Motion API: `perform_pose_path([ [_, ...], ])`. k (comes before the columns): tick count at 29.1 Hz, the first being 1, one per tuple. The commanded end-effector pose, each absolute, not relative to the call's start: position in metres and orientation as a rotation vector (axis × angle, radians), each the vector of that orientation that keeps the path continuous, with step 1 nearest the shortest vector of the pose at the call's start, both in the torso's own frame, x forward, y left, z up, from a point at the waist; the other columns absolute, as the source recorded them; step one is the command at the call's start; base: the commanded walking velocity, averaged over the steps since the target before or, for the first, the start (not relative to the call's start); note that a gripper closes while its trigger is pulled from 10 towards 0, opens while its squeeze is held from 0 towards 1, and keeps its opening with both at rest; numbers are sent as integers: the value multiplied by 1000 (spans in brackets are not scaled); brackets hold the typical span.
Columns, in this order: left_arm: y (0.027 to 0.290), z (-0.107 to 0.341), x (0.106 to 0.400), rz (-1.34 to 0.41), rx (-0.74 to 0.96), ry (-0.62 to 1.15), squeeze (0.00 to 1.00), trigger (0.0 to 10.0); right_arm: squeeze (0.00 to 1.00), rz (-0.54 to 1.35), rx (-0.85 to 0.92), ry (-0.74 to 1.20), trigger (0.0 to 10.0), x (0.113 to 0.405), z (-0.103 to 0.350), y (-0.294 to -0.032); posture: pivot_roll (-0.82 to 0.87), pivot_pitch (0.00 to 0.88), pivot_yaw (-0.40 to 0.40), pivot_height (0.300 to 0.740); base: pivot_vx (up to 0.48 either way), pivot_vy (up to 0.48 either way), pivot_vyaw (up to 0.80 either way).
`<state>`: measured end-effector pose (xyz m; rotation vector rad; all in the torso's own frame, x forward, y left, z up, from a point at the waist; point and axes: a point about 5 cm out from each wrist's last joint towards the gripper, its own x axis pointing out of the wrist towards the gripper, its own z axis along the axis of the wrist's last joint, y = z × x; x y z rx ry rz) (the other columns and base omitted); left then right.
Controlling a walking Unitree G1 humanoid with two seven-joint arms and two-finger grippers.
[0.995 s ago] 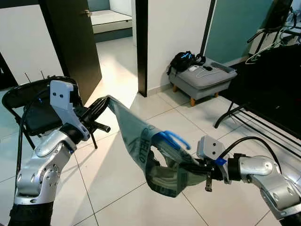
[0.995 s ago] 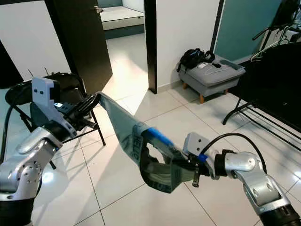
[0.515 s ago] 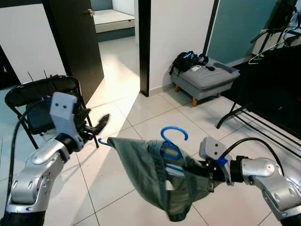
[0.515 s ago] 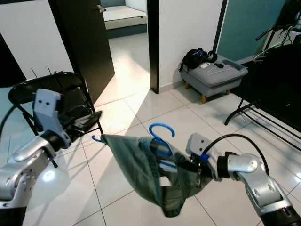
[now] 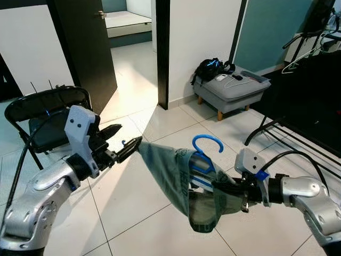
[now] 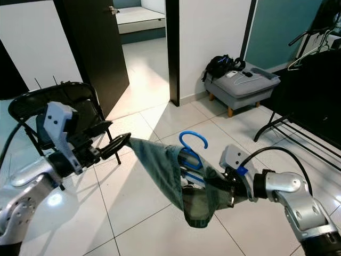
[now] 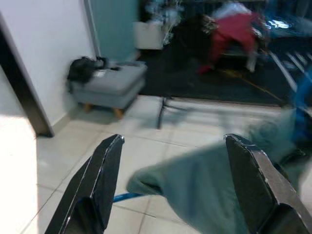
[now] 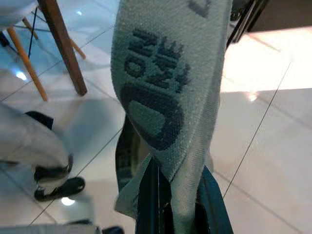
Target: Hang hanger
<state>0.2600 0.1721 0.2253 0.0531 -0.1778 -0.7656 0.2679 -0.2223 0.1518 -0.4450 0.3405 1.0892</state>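
A grey-green garment (image 5: 171,172) with dark lettering is draped over a blue hanger (image 5: 205,143), whose hook stands up above the cloth. My right gripper (image 5: 236,188) is shut on the garment's thick band (image 8: 170,73) at its right end, low over the tiled floor. The cloth stretches up to the left, ending in a point beside my left gripper (image 5: 131,133). That gripper is open, its fingers (image 7: 105,170) spread wide, with the garment's end (image 7: 195,187) just ahead of them. Whether the lower finger touches the cloth is unclear.
A black folding chair (image 5: 37,104) stands behind my left arm. A grey footstool (image 5: 234,88) with a black bag (image 5: 209,68) sits by the wall. At the right is a dark clothes rack (image 5: 298,117). A dark door (image 5: 85,48) stands open at the back.
A second ago my left gripper held the garment's end up high. It let go, the cloth sagged, and now the open gripper is back at the cloth's end, which is raised again.
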Motion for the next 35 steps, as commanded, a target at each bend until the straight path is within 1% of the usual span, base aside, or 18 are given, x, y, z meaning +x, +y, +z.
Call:
perform_pose_path([
  [1, 163, 228, 250, -889, 95, -172, 0, 10000, 0, 1128, -456, 362, 0, 265, 153, -222, 36, 0, 10, 735, 0, 0, 0],
  [2, 159, 229, 247, -949, 137, -162, 0, 10000, 0, 1147, -469, 379, 0, 264, 152, -222, 35, 0, 10, 735, 0, 0, 0],
  [4, 159, 229, 247, -949, 137, -162, 0, 10000, 0, 1147, -469, 379, 0, 264, 152, -222, 35, 0, 10, 735, 0, 0, 0],
  [6, 153, 231, 244, -1029, 245, -135, 0, 10000, 0, 1194, -475, 400, 0, 261, 151, -220, 38, 0, 10, 735, 0, 0, 0],
  [7, 153, 231, 244, -1029, 245, -135, 0, 10000, 0, 1194, -475, 400, 0, 261, 151, -220, 38, 0, 10, 735, 0, 0, 0],
  [9, 150, 226, 244, -1081, 393, -89, 0, 10000, 0, 1233, -475, 407, 0, 259, 151, -215, 38, 0, 13, 735, 0, 0, 0],
  [11, 150, 226, 244, -1081, 393, -89, 0, 10000, 0, 1233, -475, 407, 0, 259, 151, -215, 38, 0, 13, 735, 0, 0, 0],
  [12, 150, 225, 245, -1092, 439, -74, 0, 10000, 0, 1243, -475, 407, 0, 259, 152, -214, 38, 0, 13, 735, 0, 0, 0],
  [13, 150, 225, 245, -1092, 439, -74, 0, 10000, 0, 1243, -475, 407, 0, 259, 152, -214, 38, 0, 13, 735, 0, 0, 0],
  [14, 149, 223, 246, -1097, 488, -62, 0, 10000, 0, 1261, -476, 412, 0, 257, 151, -212, 36, 0, 15, 735, 0, 0, 0],
  [15, 149, 223, 246, -1097, 488, -62, 0, 10000, 0, 1261, -476, 412, 0, 257, 151, -212, 36, 0, 15, 735, 0, 0, 0],
  [16, 148, 220, 247, -1107, 522, -48, 0, 10000, 0, 1281, -474, 415, 0, 256, 150, -209, 35, 0, 17, 735, 0, 0, 0],
  [19, 144, 216, 245, -1135, 555, -23, 0, 10000, 0, 1315, -469, 417, 0, 253, 148, -204, 35, 0, 16, 735, 0, 0, 0],
  [25, 142, 212, 243, -1155, 564, -4, 0, 10000, 0, 1336, -465, 416, 0, 251, 148, -201, 35, 0, 16, 735, 0, 0, 0],
  [31, 134, 200, 241, -1202, 599, 43, 0, 10000, 0, 1389, -459, 398, 0, 249, 151, -191, 37, 0, 14, 735, 0, 0, 0],
  [34, 134, 200, 241, -1202, 599, 43, 0, 10000, 0, 1389, -459, 398, 0, 249, 151, -191, 37, 0, 14, 735, 0, 0, 0],
  [35, 132, 196, 240, -1217, 609, 57, 0, 9608, 0, 1402, -458, 392, 0, 248, 153, -188, 34, 0, 14, 735, 0, 0, 0],
])
